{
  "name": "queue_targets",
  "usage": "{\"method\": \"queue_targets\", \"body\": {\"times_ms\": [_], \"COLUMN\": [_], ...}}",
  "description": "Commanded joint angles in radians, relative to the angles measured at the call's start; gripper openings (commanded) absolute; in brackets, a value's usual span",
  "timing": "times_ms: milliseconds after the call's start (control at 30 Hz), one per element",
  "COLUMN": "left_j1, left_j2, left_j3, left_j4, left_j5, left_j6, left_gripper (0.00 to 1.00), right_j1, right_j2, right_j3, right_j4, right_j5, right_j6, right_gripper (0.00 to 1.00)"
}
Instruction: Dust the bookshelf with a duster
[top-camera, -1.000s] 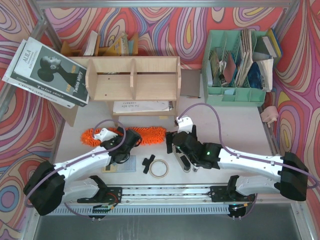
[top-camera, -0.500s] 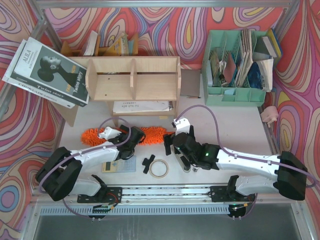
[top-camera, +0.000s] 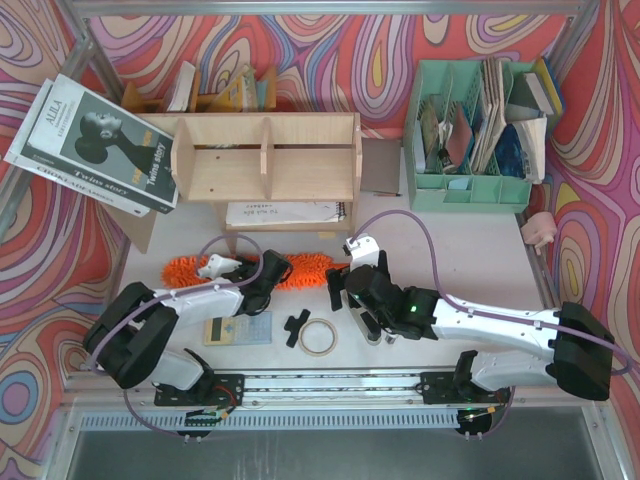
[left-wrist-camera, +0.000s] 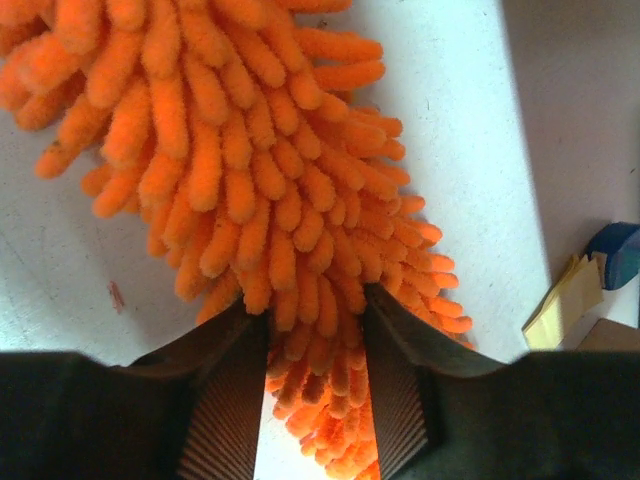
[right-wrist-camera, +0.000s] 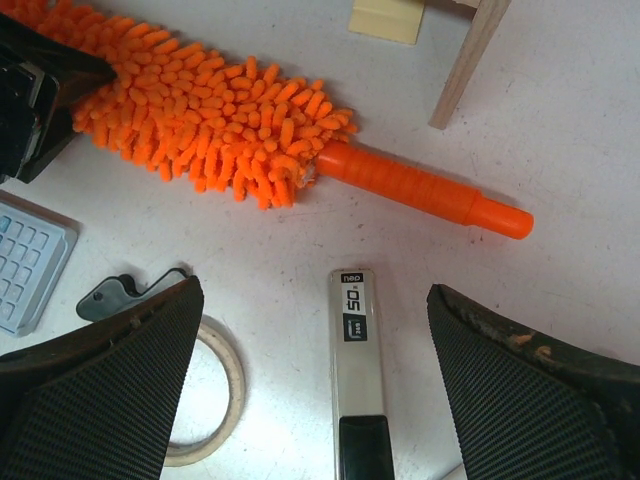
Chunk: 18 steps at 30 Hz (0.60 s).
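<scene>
Swirly red walls (top-camera: 330, 50) surround white table (top-camera: 470, 250) bearing bookshelf (top-camera: 265, 160) and duster (top-camera: 305, 268).

A mint green plastic file box (top-camera: 470, 192), full of papers and books, stands at the far right of the white table (top-camera: 490, 250). A pile of magazines (top-camera: 95, 140) with a face on top lies tilted at the far left. Near the front lie a flat calculator with pale blue keys (top-camera: 238, 330), a small black clip (top-camera: 296, 326), and just beside it a round roll of cream tape (right-wrist-camera: 232, 375). A thin silver bar with a black end (right-wrist-camera: 358, 380) lies close to the tape. A little pink thing (top-camera: 538, 230) sits by the right edge.
</scene>
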Motion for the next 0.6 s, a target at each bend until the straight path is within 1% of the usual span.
{"method": "queue_targets", "body": {"times_ms": [0, 133, 300, 400, 433, 567], "left_j1": [0.008, 0.01, 0.009, 0.009, 0.009, 0.009], "left_j2": [0.023, -0.014, -0.088, -0.143, -0.159, -0.22], "left_j3": [-0.02, -0.008, 0.008, 0.006, 0.011, 0.036], "left_j4": [-0.006, -0.063, -0.185, -0.228, -0.249, -0.334], "left_j5": [0.011, -0.001, -0.029, -0.043, -0.049, -0.075], "left_j6": [0.017, 0.015, -0.003, -0.008, -0.008, -0.002], "left_gripper": [0.4, 0.31, 0.11, 0.02, 0.0, 0.0], "right_j1": [0.003, 0.002, 0.002, 0.002, 0.002, 0.002], "right_j2": [-0.018, -0.031, -0.04, -0.041, -0.043, -0.053], "right_j3": [-0.014, -0.019, -0.03, -0.029, -0.028, -0.028], "right_j4": [0.008, 0.001, 0.016, 0.027, 0.033, 0.064], "right_j5": [0.029, 0.029, 0.007, -0.016, -0.026, -0.104], "right_j6": [-0.007, -0.011, -0.059, -0.098, -0.114, -0.196], "right_gripper": [0.83, 0.83, 0.83, 0.83, 0.83, 0.83]}}
